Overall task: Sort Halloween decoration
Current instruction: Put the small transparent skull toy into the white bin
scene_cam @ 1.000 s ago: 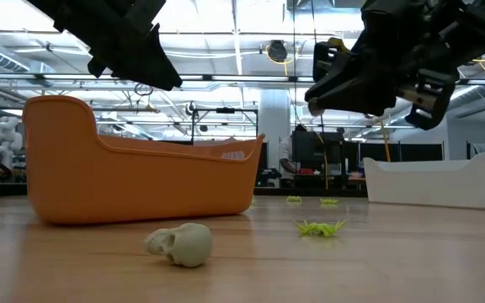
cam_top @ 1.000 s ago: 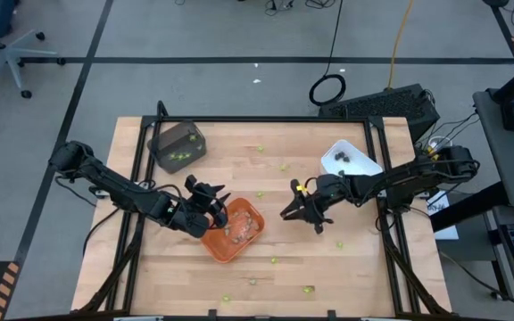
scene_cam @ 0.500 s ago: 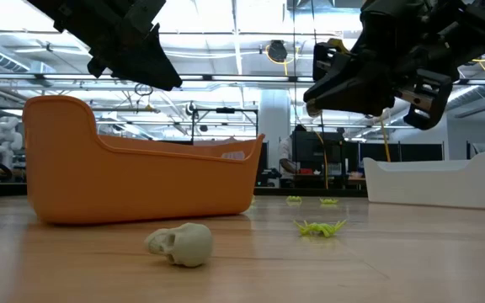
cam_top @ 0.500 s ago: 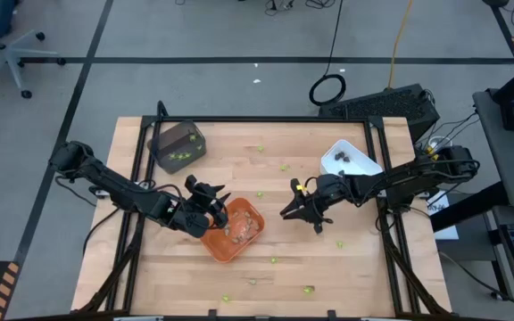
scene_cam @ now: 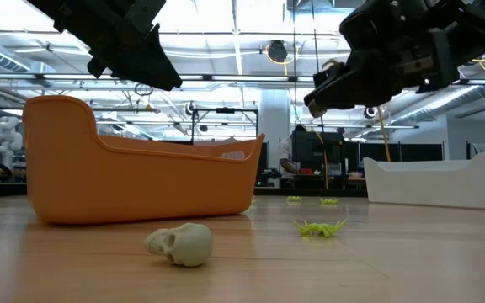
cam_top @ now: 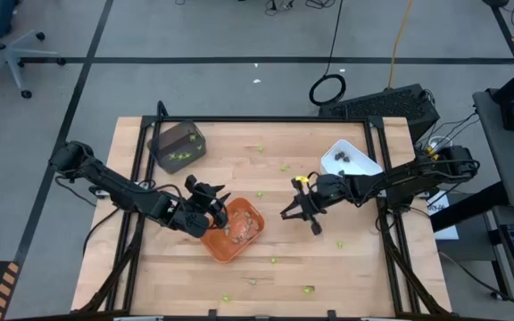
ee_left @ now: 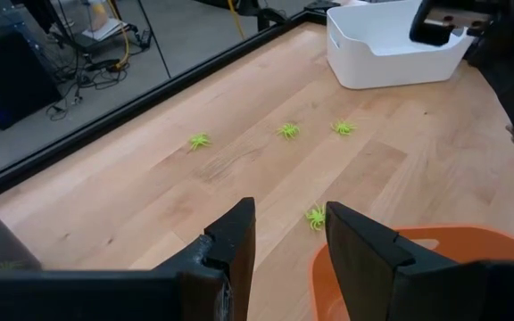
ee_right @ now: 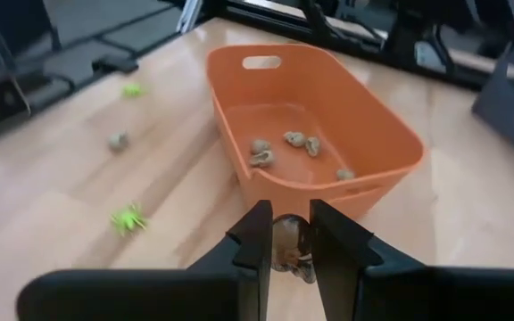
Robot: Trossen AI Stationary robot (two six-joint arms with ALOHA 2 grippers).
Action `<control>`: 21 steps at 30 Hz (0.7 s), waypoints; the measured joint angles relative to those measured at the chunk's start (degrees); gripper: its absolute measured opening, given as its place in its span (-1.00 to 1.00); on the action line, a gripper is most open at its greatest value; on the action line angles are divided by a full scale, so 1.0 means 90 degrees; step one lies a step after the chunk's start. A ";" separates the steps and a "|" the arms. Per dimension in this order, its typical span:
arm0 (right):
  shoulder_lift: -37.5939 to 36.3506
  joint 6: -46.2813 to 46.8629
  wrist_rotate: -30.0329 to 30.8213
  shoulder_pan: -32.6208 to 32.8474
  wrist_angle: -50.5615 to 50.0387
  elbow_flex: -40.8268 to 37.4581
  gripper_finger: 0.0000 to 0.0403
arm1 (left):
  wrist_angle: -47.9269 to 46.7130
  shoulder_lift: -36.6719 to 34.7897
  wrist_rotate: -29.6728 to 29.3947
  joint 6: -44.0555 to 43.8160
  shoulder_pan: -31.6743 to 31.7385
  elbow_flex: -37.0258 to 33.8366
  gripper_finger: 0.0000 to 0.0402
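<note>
Halloween decoration pieces lie scattered over the wooden table point(cam_top: 364, 267): lime-green spiders point(ee_left: 200, 140) on the bare wood, a tan-grey skull point(scene_cam: 181, 244) near the front edge, and several tan-grey skulls in the orange tray point(cam_top: 233, 230). All are tiny, far smaller than a gripper. More green pieces show inside the dark grey tray point(cam_top: 178, 146) at the far left corner, and dark pieces sit in the white tray point(cam_top: 351, 160) at the far right.

Left side: the left gripper point(cam_top: 211, 206) hangs over the far-left rim of the orange tray. Its jaws stand partly open with nothing between them; a green spider lies on the table beyond the fingers point(ee_left: 232, 242).

Centre: the orange tray rests on the table between the two arms.

Right side: the right gripper point(cam_top: 294, 208) hangs above the table just right of the orange tray. Its jaws are nearly closed on a small tan-grey skull piece point(ee_right: 285, 245), held between the fingertips and pointing toward the tray.

Change from one second ago: the left gripper and all trays are unmoved. The right gripper has turned, as the low view shows; its grip is unchanged.
</note>
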 joint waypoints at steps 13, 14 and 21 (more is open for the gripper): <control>0.0000 0.2352 0.0000 0.0000 -0.0001 0.0000 -0.74 | 0.0000 0.0000 0.0153 -0.0019 -0.0005 0.0000 -0.32; 0.0000 0.2484 0.0000 0.0000 -0.0001 0.0000 -0.74 | 0.0000 0.0000 0.0175 -0.0019 -0.0005 0.0000 -0.32; 0.0000 0.3426 0.0000 0.0000 -0.0003 0.0000 -0.74 | 0.0002 0.0000 0.0309 -0.0023 -0.0005 0.0000 -0.32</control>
